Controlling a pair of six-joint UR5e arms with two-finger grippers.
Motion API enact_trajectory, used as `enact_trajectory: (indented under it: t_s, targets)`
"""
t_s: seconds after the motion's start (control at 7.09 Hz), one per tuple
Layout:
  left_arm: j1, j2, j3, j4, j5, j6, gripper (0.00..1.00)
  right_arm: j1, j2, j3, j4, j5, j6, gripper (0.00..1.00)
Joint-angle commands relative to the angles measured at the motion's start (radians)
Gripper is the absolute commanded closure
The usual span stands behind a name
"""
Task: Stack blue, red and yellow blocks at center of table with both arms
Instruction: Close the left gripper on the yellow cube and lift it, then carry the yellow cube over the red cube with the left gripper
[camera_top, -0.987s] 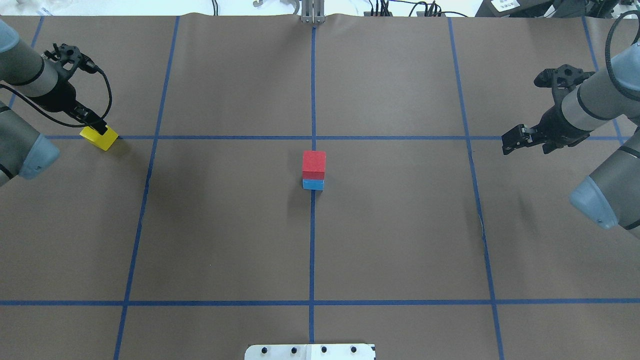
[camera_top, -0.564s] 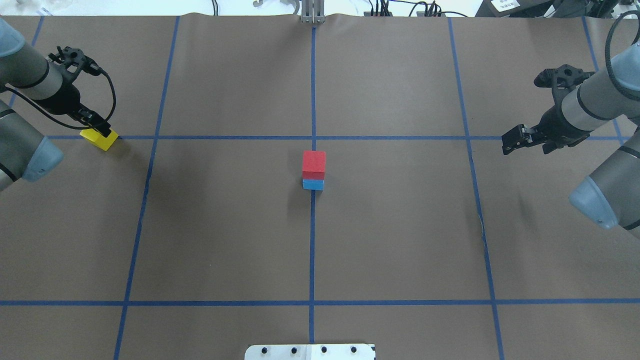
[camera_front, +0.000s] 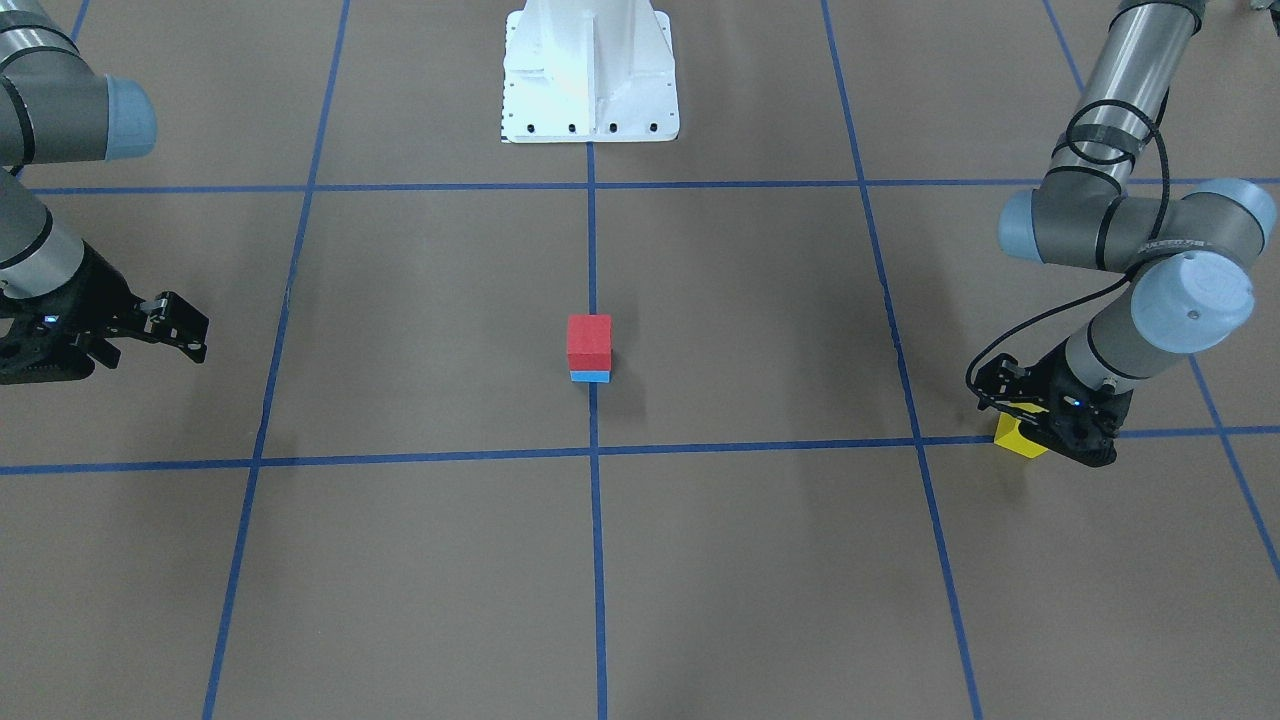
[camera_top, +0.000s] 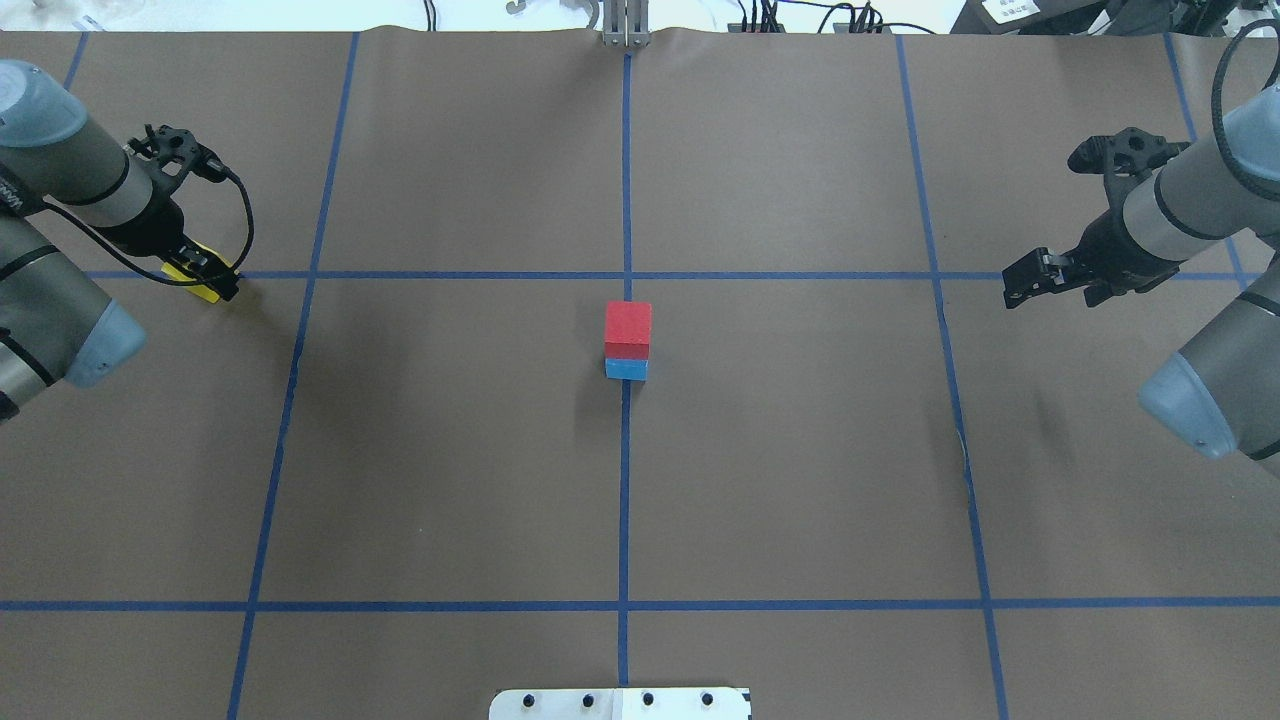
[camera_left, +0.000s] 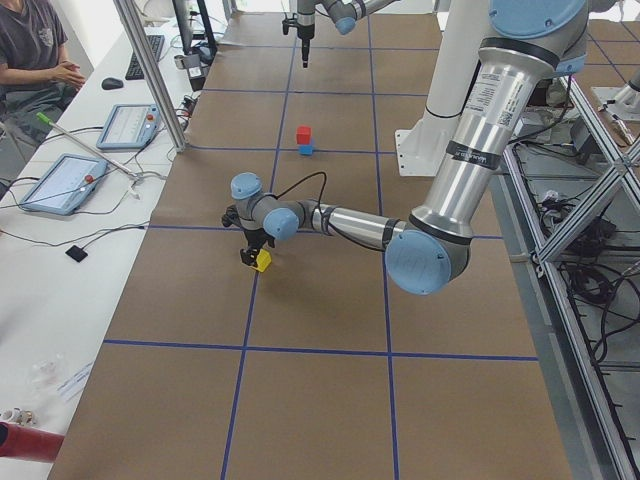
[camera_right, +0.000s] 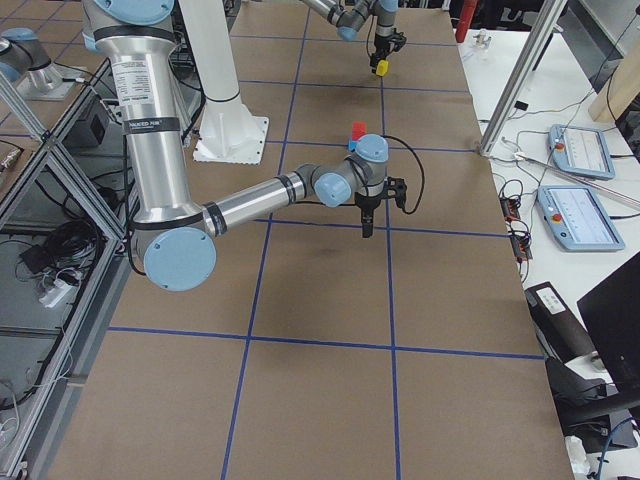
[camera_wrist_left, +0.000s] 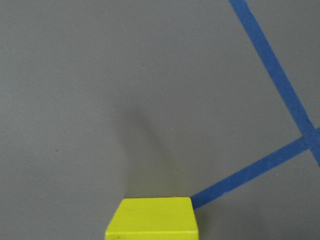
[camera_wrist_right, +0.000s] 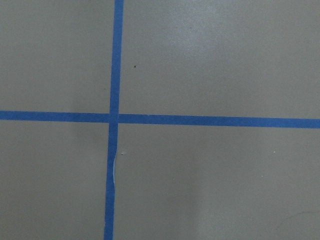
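Note:
A red block (camera_top: 628, 325) sits on a blue block (camera_top: 626, 369) at the table's center; the stack also shows in the front view (camera_front: 589, 340). The yellow block (camera_top: 185, 279) lies on the table at the far left, by a tape crossing. My left gripper (camera_top: 212, 278) is low over it, and its jaws look open around the block, which they mostly hide. In the left wrist view the yellow block (camera_wrist_left: 152, 220) fills the bottom center. My right gripper (camera_top: 1012, 288) is open and empty, hovering at the far right.
The brown table is marked with blue tape lines (camera_top: 626, 180). The white robot base (camera_front: 590, 70) stands at the table's robot-side edge. An operator and tablets show beside the table in the left side view (camera_left: 60, 180).
My left arm was already over the yellow block and has shifted slightly and come a little lower, covering most of it. The block, the stack and the right arm have not moved.

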Motion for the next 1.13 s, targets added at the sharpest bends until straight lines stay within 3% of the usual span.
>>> enact_trajectory:
  t_s: [0.0,0.28,0.42,0.56,0.71,0.99]
  targets:
    - [0.001,-0.001,-0.015,0.01,-0.004,-0.01,1.0,0.0,0.0,0.003,0.0,0.001,0.0,0.0]
    - [0.001,-0.064,-0.109,0.017,-0.177,-0.259,1.0,0.002,0.0,0.009,0.0,0.001,-0.001,0.0]
    - [0.007,-0.113,-0.158,0.017,-0.177,-0.438,1.0,0.002,0.0,0.008,0.002,0.001,-0.012,0.0]
    - [0.062,-0.15,-0.191,0.017,-0.17,-0.57,1.0,0.005,-0.002,0.006,0.0,0.002,-0.017,0.0]
    - [0.135,-0.212,-0.197,0.017,-0.094,-0.704,1.0,0.017,-0.005,0.004,0.0,0.001,-0.018,0.0]
    - [0.239,-0.373,-0.208,0.184,0.02,-0.832,1.0,0.066,-0.02,-0.003,-0.002,0.007,-0.073,0.0]
